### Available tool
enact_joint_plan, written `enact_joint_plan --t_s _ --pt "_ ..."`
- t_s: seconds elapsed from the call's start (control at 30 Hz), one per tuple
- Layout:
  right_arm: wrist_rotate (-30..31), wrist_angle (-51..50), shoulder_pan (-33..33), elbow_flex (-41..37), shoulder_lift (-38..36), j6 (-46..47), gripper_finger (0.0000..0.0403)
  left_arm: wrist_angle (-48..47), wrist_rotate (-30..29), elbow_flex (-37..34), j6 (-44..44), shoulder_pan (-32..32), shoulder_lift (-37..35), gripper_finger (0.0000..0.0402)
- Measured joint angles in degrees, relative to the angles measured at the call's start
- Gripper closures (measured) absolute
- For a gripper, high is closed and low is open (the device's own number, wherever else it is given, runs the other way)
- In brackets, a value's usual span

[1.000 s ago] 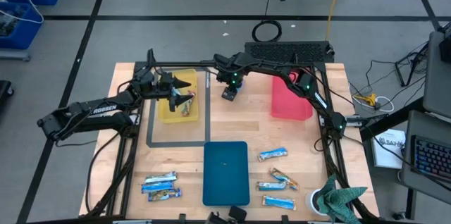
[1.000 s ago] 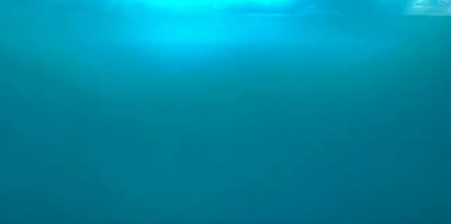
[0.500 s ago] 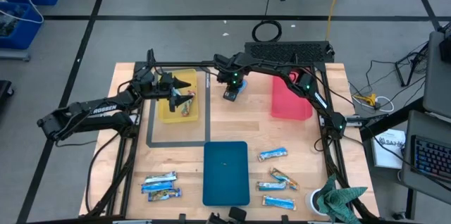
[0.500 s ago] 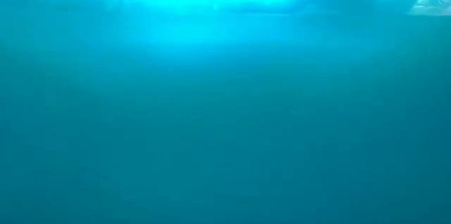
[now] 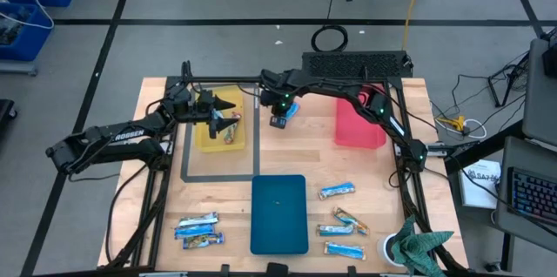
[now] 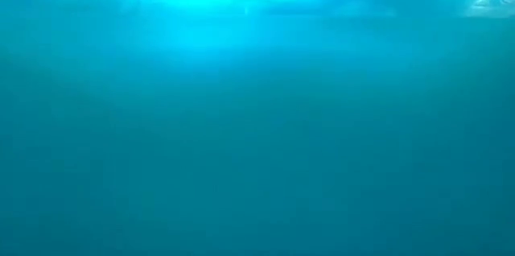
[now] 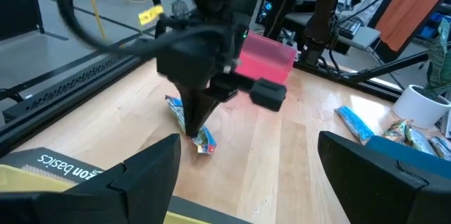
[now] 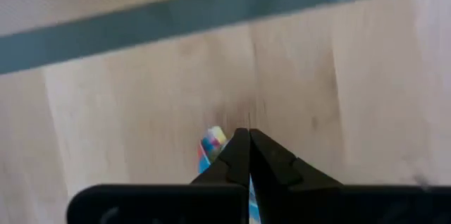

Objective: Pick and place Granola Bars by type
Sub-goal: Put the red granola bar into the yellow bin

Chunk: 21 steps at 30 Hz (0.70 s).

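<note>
My right gripper [image 5: 278, 120] is shut just above a blue-and-white granola bar [image 7: 201, 138] seen against the bare wood between the yellow tray [image 5: 209, 140] and the red tray [image 5: 359, 124]. My left gripper [image 5: 222, 124] stands open over the yellow tray, with a few multicoloured bars [image 5: 231, 131] lying in the tray under it. Other bars lie near the front edge, a few at the left [image 5: 198, 229] and several at the right [image 5: 341, 220]. The blue tray [image 5: 278, 213] fills the low view. My right gripper has nothing between its two fingertips [image 7: 192, 122]. The fingers point down from above. Whether the bar's red-tipped end touches the table I cannot tell.
A grey rectangular outline [image 5: 186, 151] runs round the yellow tray. A white cup with a green cloth [image 5: 418, 246] stands at the front right corner. Bare wood lies between the trays and in front of the red tray.
My right gripper has shut above the blue-and-white bar and shifted a little toward the table's left edge.
</note>
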Motion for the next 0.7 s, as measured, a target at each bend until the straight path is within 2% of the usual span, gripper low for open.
enact_joint_plan --t_s 0.13,0.3,0.43,0.6,0.7 --pt "-3.25 -0.74 0.59 0.0 -2.15 -2.02 0.0403 -0.43 -0.02 0.0 0.0 0.0 0.0 0.0064" --pt "-0.14 -6.25 0.76 0.02 -3.9 -0.61 0.0387 -1.33 -0.02 0.0 -0.04 -0.04 0.02 0.0066" --pt "0.05 -9.13 0.66 -0.01 -3.91 0.29 0.0333 -1.41 -0.02 -0.01 -0.04 -0.04 0.01 0.0065" --pt "0.11 -5.11 0.84 -3.5 -3.9 -0.19 0.025 -1.44 -0.02 -0.01 -0.09 -0.04 0.0 0.0065" --pt "1.44 -4.52 0.82 -6.0 -3.9 -0.61 0.0218 -1.44 -0.02 -0.01 -0.13 -0.04 0.01 0.0065"
